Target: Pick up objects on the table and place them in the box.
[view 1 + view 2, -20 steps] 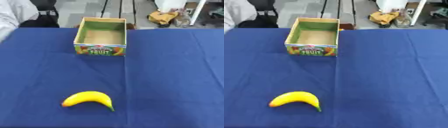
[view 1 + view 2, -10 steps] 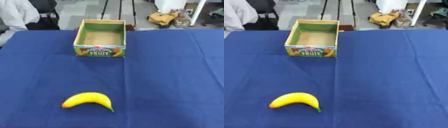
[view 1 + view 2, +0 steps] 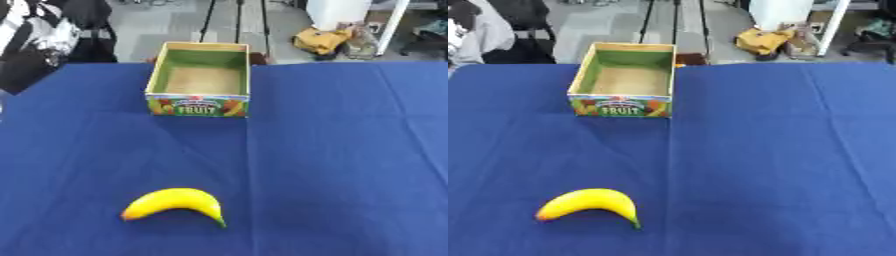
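Banana [image 3: 175, 202] lies alone on the near part of the table [image 3: 350, 165], which is covered edge to edge with a dark blue cloth. It is yellow, curved like an arch, with its two ends pointing toward me and its back toward the far side. Its left end looks slightly orange and its right end tapers to a dark green tip. From my seat at the controls I see it left of the table's middle, resting flat on the cloth with nothing touching it.

Well apart from it, at the far side of the table, stands the box [image 3: 200, 79]. It is an open-topped cardboard carton with green inner walls and a brown floor, and nothing lies in it that I can see. The front panel shows pictures of fruit and the word FRUIT; the smaller print above that is too blurred for me to read, I think.

A faint crease in the cloth runs from the box toward the near edge.

Of my hands only the left one appears, partly, at the top left of the left eye view, so I cannot tell how open they are or whether they hold anything.
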Robot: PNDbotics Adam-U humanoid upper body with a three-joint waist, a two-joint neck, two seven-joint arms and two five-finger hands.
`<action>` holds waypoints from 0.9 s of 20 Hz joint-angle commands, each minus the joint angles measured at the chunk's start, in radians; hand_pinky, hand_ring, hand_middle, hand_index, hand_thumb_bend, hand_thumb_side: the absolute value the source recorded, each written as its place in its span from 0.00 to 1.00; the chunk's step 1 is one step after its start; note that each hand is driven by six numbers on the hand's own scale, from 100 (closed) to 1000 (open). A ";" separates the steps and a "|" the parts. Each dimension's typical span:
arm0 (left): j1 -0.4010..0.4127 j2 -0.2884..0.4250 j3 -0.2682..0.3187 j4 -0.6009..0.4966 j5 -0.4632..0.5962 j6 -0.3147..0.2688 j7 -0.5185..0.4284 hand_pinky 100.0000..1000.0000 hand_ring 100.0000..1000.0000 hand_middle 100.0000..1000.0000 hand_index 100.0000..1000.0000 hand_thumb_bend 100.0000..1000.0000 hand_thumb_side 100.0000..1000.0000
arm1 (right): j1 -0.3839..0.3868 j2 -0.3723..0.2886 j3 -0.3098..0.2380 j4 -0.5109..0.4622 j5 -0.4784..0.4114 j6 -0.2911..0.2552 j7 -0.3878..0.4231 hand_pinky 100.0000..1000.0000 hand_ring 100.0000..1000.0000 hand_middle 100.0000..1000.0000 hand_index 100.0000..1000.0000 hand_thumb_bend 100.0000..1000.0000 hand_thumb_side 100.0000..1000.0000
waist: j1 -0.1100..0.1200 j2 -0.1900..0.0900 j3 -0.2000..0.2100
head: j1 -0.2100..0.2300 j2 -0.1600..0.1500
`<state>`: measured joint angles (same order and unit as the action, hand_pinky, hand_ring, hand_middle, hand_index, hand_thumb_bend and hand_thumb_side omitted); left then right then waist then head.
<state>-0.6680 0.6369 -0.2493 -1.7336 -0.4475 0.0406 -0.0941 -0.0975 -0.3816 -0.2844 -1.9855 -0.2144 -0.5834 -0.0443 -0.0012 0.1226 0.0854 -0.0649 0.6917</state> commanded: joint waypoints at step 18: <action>-0.150 0.089 -0.350 -0.016 -0.021 0.231 -0.312 0.64 0.78 0.80 1.00 0.39 0.81 | -0.010 -0.018 0.004 -0.014 -0.007 0.010 0.028 0.82 0.87 0.57 0.91 0.00 1.00 | 0.007 -0.007 -0.005 | 0.009 -0.040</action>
<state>-0.7967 0.6923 -0.6025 -1.7275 -0.4785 0.2627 -0.3868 -0.0978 -0.3815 -0.2766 -1.9855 -0.2223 -0.5720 -0.0187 0.0053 0.1251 0.0802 -0.0546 0.6652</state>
